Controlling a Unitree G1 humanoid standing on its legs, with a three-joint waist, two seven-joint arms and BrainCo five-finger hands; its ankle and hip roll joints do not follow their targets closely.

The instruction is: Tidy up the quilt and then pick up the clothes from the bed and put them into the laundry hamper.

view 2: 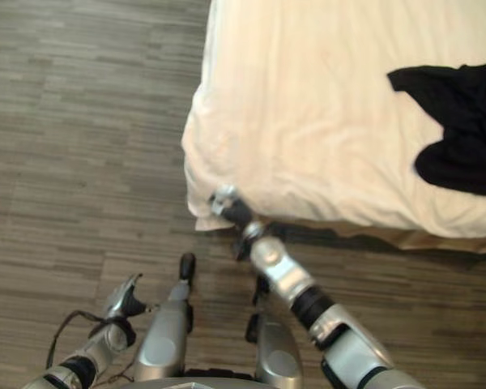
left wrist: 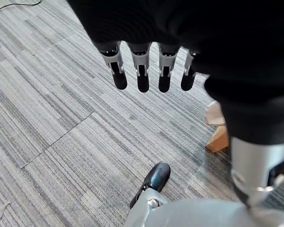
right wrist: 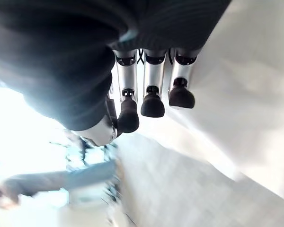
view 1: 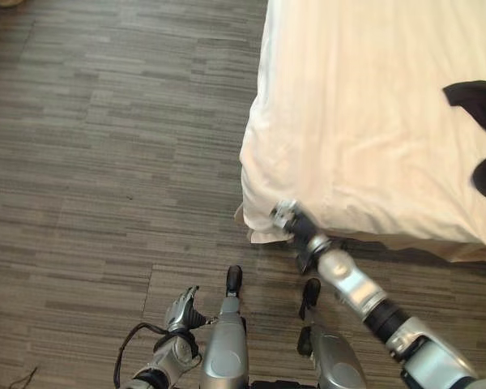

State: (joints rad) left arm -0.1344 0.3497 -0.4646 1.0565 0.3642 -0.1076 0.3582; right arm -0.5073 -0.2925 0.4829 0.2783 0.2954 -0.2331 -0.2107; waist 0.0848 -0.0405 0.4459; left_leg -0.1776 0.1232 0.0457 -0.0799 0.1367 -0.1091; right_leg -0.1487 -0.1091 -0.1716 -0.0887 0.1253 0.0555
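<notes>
Quilt-tidying step in hand. Right robot hand point(view 1: 285, 217) was at the quilt point(view 1: 364, 121) corner on the bed, fingers closed on the cloth, pinching it. Left robot hand point(view 1: 181, 309) hung relaxed over the floor point(view 1: 105, 162). Black clothes point(view 2: 458, 121) lay on the quilt's far side. Next, probably: smooth the corner.

The floor point(view 1: 105, 162) is laid in grey-brown striped planks, set in blocks whose grain runs mostly one way, with thin seams between them. A bed point(view 1: 462, 250) stands on it at the right, its near corner toward the floor's middle. Along the bed's near edge a tan cloth hanging shows low down. Light falls evenly, brightest across the bed's top.
</notes>
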